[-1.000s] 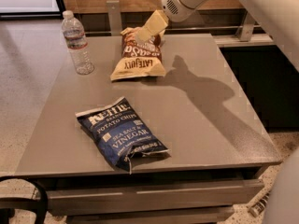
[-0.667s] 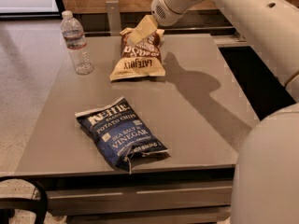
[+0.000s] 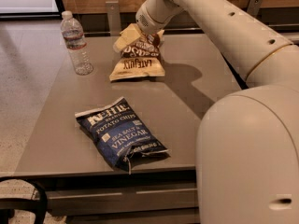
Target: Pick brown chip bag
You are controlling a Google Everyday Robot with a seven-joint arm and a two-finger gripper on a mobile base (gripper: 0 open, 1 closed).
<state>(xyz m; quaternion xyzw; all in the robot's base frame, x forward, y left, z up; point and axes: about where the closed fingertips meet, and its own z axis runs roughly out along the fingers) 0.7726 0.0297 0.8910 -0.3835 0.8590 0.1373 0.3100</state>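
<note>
The brown chip bag (image 3: 138, 60) lies on the far middle of the grey table (image 3: 187, 106), with tan-yellow ends, a dark brown middle and "LATE JULY" lettering on its near end. My gripper (image 3: 128, 37) is at the bag's far left end, right over its top edge, with the white arm reaching in from the right. The bag's far end is partly hidden by the gripper and wrist.
A dark blue Kettle "Sea Salt & Vinegar" bag (image 3: 121, 133) lies near the table's front edge. A clear water bottle (image 3: 76, 43) stands upright at the far left. My arm's large white body (image 3: 247, 153) fills the right foreground. A wooden wall runs behind the table.
The gripper has moved left and down onto the far end of the brown bag. The arm has swung in and now covers the right of the view.
</note>
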